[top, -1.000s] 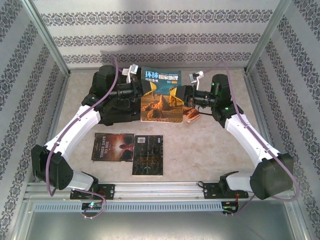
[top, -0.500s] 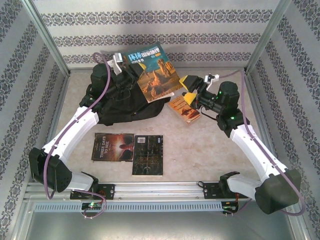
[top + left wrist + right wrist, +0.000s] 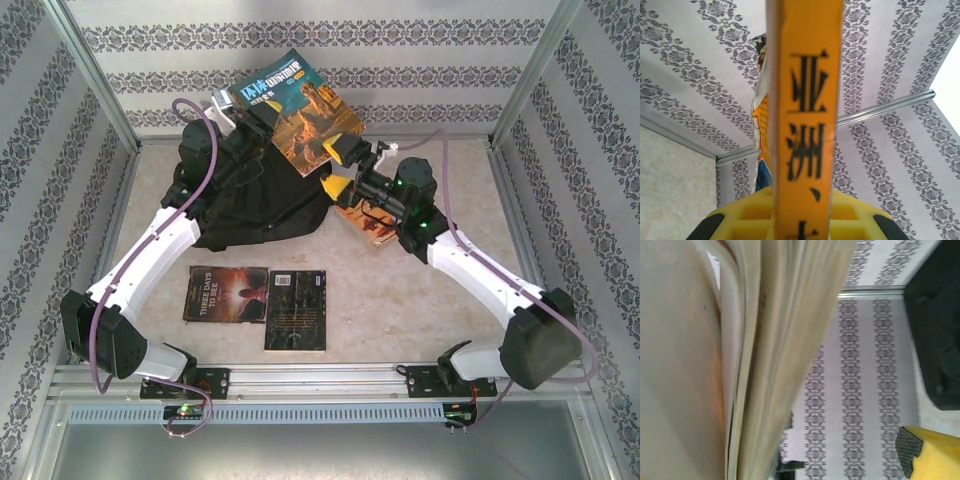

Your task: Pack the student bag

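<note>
Clenched left gripper (image 3: 256, 112) on glossy desert-cover book (image 3: 303, 112), right gripper (image 3: 338, 168) released; risk of slipping from lone pinch, missing black fabric backpack (image 3: 255, 208).

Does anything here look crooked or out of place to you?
Yes: the big magazine hangs tilted in mid-air by the black backpack, pinched by its spine in the left fingers.

- Table (image 3: 430, 290): pale beige marbled top.
- Black backpack (image 3: 255, 210): slumped at the far side, left of centre.
- "Three Days to See" book (image 3: 225, 294): flat near the front.
- Dark book (image 3: 296, 310): just beside it.
- Small orange-brown book (image 3: 366, 224): right of the backpack.
</note>
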You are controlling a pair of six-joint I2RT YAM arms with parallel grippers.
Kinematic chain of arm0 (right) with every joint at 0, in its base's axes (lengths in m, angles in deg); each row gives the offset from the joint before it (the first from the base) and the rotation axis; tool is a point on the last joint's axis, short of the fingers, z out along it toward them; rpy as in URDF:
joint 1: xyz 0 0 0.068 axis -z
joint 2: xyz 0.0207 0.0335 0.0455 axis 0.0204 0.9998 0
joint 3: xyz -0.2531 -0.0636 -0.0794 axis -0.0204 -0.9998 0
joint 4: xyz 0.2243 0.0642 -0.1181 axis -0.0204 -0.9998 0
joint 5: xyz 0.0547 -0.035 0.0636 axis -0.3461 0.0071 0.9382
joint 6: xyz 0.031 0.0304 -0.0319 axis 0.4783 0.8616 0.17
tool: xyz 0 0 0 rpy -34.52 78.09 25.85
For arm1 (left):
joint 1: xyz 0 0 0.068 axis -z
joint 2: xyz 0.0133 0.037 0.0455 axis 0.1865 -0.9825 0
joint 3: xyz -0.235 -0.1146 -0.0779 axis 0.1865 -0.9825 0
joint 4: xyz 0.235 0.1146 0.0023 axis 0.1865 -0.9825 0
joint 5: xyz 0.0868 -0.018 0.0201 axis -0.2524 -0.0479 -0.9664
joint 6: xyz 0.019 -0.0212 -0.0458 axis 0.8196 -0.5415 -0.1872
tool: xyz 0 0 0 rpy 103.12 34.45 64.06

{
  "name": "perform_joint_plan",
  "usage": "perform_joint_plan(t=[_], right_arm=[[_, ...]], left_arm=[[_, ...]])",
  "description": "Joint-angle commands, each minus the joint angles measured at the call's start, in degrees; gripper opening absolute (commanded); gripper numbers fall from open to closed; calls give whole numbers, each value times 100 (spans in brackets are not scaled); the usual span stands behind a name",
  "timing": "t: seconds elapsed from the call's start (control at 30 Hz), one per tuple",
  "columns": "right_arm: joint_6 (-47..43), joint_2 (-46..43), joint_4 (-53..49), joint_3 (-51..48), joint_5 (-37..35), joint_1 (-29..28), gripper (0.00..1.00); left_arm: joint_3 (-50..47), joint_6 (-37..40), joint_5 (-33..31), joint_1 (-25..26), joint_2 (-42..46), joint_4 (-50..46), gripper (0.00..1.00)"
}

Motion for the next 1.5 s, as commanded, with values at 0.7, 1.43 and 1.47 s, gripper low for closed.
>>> perform_joint_plan(t=[0.7,1.43,1.47], right_arm=[[-691,520,-102,1127,-704,231,54],[-1786,-702,-2293,353,-588,1266,0],[-1976,-873,-2615,305,-598,1388,0]], left_arm=[[-340,169,-767,485,463,62,0],[370,1734,31,547,178,-2340,63],[433,1901,35,545,162,-2589,65]])
